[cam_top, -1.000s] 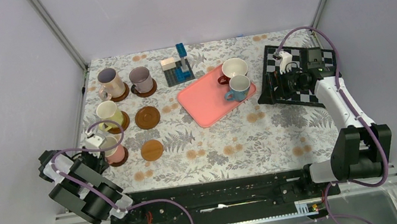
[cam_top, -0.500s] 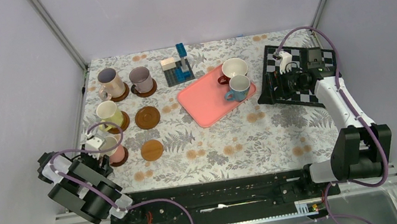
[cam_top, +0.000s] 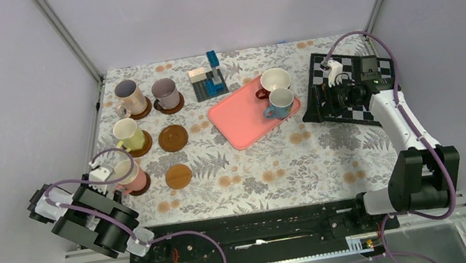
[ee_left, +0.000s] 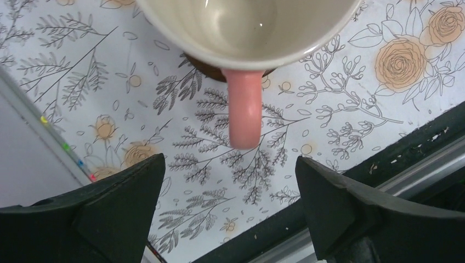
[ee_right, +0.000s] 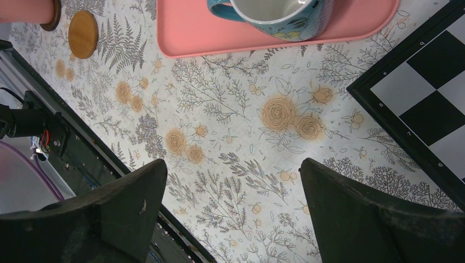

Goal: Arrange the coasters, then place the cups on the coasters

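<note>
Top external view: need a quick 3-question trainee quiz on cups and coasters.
1. Count: how many cups stand on coasters?
2. True or false: the left claw is shut on the handle of the salmon pink cup.
3. Pick one: the light blue cup stands A) on the pink tray, B) on a coaster, C) on the chessboard.

Key:
1. Four. Two coasters are bare.
2. False. The claw is open and the handle lies free between its fingers.
3. A.
</note>
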Robot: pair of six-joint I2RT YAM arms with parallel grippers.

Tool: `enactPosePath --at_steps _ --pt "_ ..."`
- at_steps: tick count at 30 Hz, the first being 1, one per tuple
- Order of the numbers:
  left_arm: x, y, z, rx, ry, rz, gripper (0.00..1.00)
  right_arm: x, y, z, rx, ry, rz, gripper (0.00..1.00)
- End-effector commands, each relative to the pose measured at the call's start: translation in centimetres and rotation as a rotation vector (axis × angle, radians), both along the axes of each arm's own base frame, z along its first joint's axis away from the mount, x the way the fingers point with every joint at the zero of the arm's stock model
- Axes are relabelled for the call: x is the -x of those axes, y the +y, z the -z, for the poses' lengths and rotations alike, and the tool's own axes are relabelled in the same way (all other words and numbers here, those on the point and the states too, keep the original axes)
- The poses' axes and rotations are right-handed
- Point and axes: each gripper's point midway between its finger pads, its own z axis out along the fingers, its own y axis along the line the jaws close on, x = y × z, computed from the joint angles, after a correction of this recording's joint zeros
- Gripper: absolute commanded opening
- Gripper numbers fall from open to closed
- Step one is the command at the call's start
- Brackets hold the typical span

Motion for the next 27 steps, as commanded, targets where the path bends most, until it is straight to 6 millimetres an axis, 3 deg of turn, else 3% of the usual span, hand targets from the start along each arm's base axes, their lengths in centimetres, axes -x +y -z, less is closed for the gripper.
enactPosePath --at_steps 1,20,23,27 --pt "-0.1 0.4 -1.9 -0.009 -0.04 0.032 0.99 -0.5 0.2 -1.4 -0.021 -0.034 -0.011 0.98" --pt "0.1 0.6 -9.3 -0.103 -0.077 0.055 0.99 -0.5 0.3 -1.6 -0.024 -0.043 -0.016 0.98" --pt "-0.9 0.8 -11.3 -0.12 -0.087 0.043 0.99 -0.4 0.5 -1.8 -0.033 -0.043 -0.021 0.98" --pt "-4.0 0.3 -13.6 -0.122 -0.095 0.032 0.99 -0.5 0.5 -1.9 -0.035 -0.042 -0.025 0.98"
